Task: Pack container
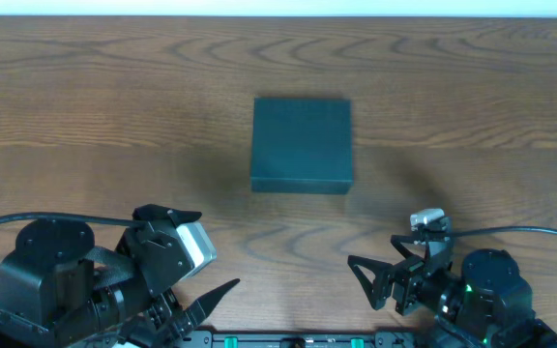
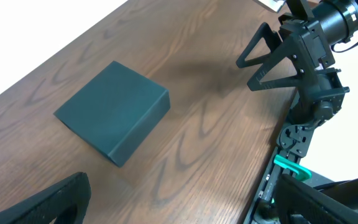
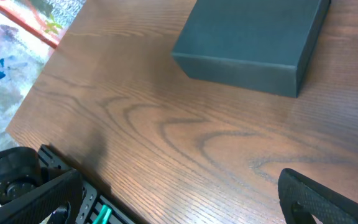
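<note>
While the wood-grain table is carrying the whole scene, the container, dark green-black and square-cornered, is lying flat on it with its lid down and nothing touching it. The left gripper is hanging well apart from the container, on the side facing the arms and off toward its left corner, its jaws spread wide and pinching nothing. The right gripper is sitting off the container's right corner on that same side, also apart from it, jaws spread and empty.
</note>
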### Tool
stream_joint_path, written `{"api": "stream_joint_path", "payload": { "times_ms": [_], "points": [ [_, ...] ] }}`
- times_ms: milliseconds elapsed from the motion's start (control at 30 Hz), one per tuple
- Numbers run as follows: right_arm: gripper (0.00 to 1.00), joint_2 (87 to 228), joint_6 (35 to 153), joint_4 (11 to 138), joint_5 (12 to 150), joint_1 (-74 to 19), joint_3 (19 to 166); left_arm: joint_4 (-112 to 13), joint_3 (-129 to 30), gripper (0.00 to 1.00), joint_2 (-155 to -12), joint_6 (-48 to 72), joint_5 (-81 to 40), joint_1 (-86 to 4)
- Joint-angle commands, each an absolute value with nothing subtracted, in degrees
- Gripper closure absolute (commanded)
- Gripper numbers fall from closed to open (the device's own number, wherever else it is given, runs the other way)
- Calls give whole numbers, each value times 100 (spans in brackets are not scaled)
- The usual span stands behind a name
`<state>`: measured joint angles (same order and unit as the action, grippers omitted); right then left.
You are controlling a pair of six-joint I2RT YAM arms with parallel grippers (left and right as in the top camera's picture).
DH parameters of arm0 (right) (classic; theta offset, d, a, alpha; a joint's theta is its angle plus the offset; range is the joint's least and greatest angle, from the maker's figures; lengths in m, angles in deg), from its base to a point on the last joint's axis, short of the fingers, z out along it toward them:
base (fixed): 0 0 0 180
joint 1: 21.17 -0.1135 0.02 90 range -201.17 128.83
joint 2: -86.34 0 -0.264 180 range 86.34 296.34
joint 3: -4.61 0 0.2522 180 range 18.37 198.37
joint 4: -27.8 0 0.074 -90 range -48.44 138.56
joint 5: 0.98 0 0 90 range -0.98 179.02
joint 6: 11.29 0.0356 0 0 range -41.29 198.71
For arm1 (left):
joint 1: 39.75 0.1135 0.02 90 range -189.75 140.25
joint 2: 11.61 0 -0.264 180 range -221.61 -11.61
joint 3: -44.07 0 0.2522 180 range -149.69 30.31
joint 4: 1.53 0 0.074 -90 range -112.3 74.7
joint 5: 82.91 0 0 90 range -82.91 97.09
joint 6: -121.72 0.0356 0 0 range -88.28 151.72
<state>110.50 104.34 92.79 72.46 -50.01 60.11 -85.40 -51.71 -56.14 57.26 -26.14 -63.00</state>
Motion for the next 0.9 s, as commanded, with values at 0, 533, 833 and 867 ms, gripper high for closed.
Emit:
{"api": "stream_joint_path", "payload": {
  "times_ms": [0, 533, 833, 867],
  "points": [
    [1, 11052, 10395, 9285, 7209, -5049, 6059, -8562, -5116, 5, -5634, 5763, -2682, -6280],
    [1, 11052, 10395, 9285, 7207, -5049, 6059, -6523, -3805, 5, -5365, 4520, 26, -5640],
    [1, 11052, 10395, 9285, 7207, -5049, 6059, -4634, -1217, 5, -4086, 3818, 113, -4258],
    [1, 11052, 10393, 9285, 7207, -5049, 6059, -4523, -981, 5, -3922, 3753, 138, -4154]
  ]
}}
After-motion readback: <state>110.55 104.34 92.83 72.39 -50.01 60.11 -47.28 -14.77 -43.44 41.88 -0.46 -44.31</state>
